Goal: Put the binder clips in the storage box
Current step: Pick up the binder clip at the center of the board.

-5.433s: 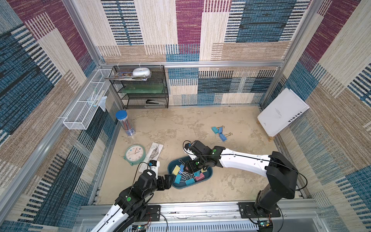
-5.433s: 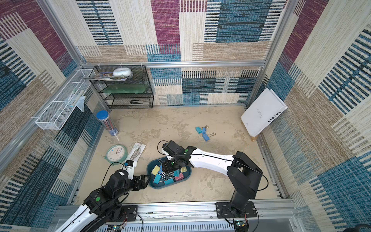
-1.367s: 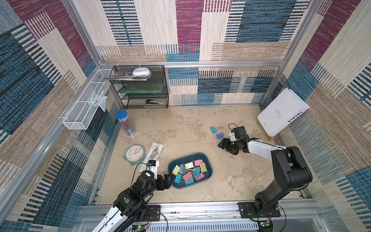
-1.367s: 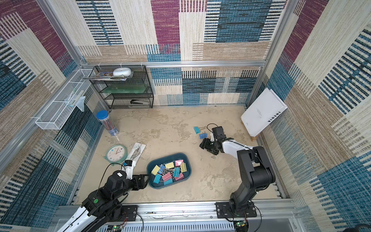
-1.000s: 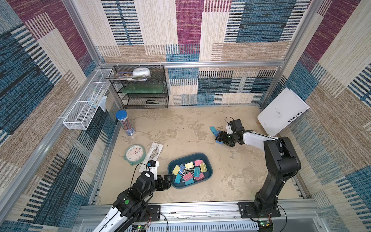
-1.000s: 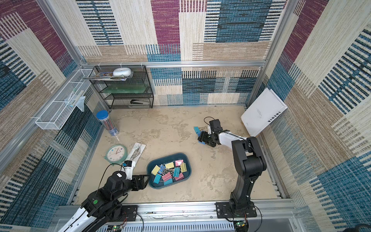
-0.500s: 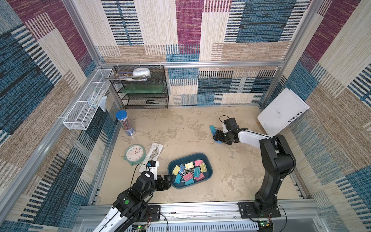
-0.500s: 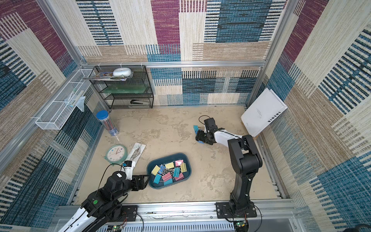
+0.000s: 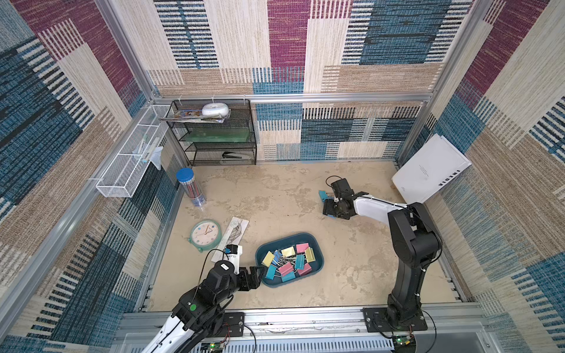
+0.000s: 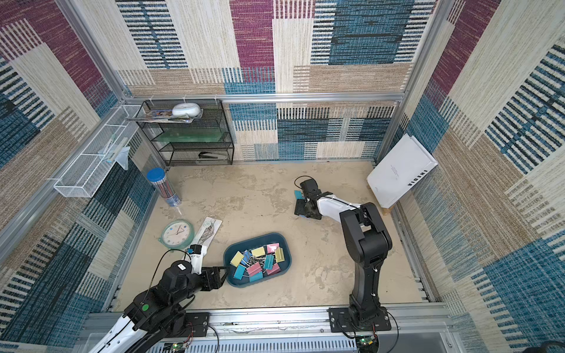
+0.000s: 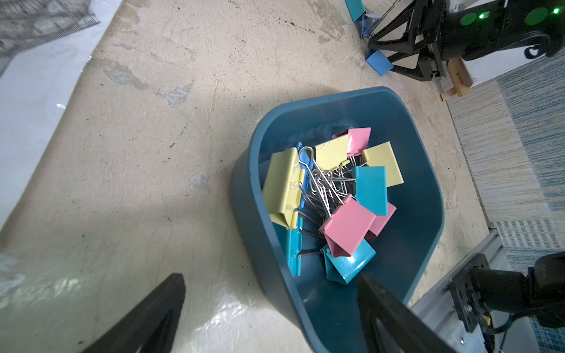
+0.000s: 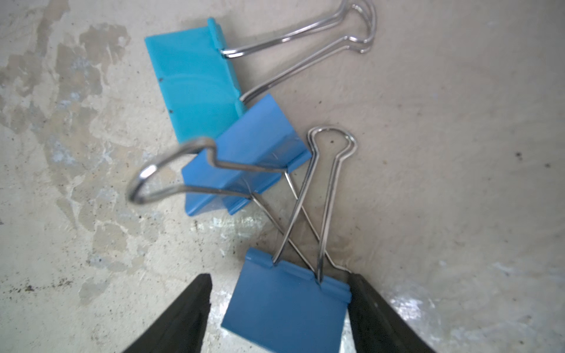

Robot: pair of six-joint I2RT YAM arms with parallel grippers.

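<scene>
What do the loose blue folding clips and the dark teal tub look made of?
Blue clip bodies: painted sheet metal, likely; thin folded edges, slight sheen. Handles: bare shiny steel-like wire. Dark teal tub: smooth moulded plastic, soft glare.

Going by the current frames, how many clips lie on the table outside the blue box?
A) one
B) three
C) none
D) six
B: the right wrist view shows three blue clips on the table: a lighter one, a darker one next to it, and a third between the fingers of the right gripper.
</scene>
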